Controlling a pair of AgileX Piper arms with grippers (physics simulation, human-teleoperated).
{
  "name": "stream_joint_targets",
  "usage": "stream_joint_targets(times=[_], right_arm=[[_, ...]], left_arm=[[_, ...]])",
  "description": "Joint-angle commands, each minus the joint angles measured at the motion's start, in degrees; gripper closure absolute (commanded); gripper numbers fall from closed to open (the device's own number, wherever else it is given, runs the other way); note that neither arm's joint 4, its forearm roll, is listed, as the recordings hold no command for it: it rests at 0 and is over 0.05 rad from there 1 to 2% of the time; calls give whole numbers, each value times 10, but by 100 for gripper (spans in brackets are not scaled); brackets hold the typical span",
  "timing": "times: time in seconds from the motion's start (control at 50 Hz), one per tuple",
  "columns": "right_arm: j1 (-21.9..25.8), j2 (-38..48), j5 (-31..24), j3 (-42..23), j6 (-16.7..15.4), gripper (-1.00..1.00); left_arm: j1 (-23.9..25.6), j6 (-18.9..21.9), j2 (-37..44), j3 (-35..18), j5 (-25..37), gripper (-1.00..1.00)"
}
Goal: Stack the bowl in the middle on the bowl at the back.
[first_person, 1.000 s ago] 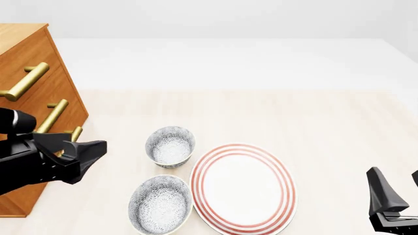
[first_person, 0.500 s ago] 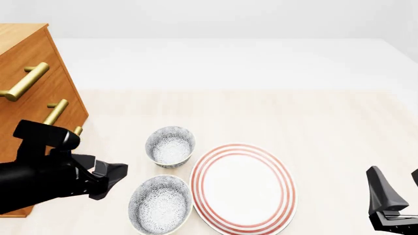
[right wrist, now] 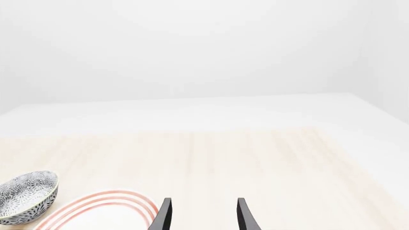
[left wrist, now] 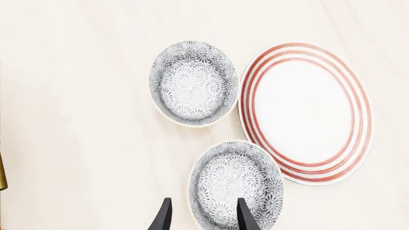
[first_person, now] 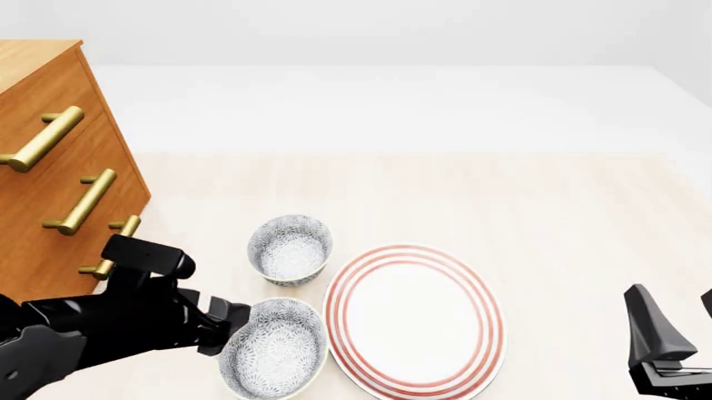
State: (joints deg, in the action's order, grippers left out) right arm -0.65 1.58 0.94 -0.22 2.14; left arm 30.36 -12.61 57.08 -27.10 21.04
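The bowl in the middle is white with a grey speckled pattern and sits nearest me, left of the plate. Just behind it stands the bowl at the back, with the same pattern. My left gripper is open and hovers over the left rim of the bowl in the middle, one finger outside the rim and one over the inside. It holds nothing. My right gripper is open and empty at the near right, far from both bowls.
A large white plate with red rings lies right of the two bowls, close to both. A wooden drawer chest with brass handles stands at the left, behind my left arm.
My left arm has swung right and down from beside the drawer chest to the left rim of the bowl in the middle. The right arm and the dishes have not moved.
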Motion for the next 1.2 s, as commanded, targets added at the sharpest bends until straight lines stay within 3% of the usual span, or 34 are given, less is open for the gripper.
stream_joint_targets(times=[0.02, 0.5, 1.06, 1.08, 1.2], right_arm=[[0, -5, -6, 0, 1, -100], [-1, 14, 13, 1, 4, -100], [-2, 16, 15, 1, 3, -100], [-2, 15, 15, 1, 3, -100], [-2, 15, 14, 1, 3, -100]], left_arm=[[18, -7, 75, 23, -73, -100], [1, 8, 173, 48, -164, -100], [4, -3, 208, 83, -226, -100], [6, -5, 206, 85, -226, 100], [6, -3, 193, 85, -216, 100]])
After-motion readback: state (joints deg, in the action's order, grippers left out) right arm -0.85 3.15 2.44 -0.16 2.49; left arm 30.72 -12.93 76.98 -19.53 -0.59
